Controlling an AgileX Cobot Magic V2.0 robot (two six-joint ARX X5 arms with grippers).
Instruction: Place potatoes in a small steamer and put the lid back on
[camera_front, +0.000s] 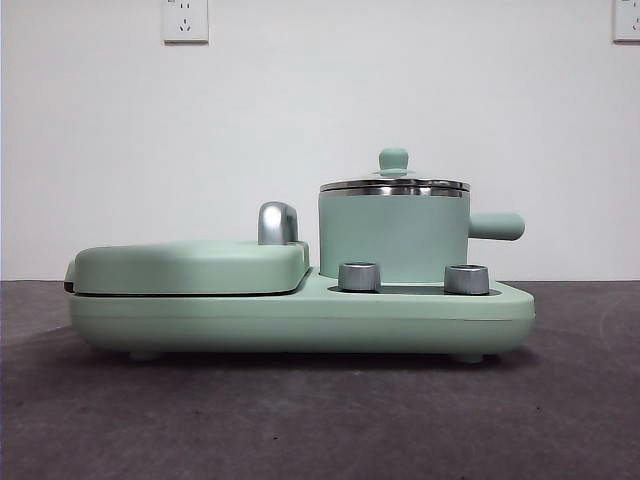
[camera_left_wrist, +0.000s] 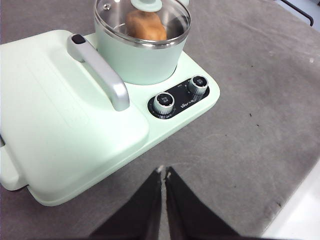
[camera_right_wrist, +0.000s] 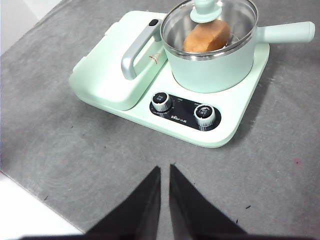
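1. The wide mint-green cooking base stands on the grey table. On one half lies the flat mint-green griddle cover with its chrome handle; two steel knobs sit at the front edge.
2. The small mint-green cylindrical steamer pot with a steel rim stands on the other half of the base, its stubby handle pointing outward.
3. The round glass lid with the small green knob sits level on the pot rim, so I judge the task is nearly finished.
4. The oval orange-brown potato lies inside the pot, seen through the glass.
5. The step in hand seems to be only a retreat: both arms should stay high and away, so nothing pushes the lid or the handle.
6. The left gripper hangs over the table before the base, its jaws pressed almost together, holding nothing.
7. The right gripper is the same: nearly closed, empty, touching nothing.
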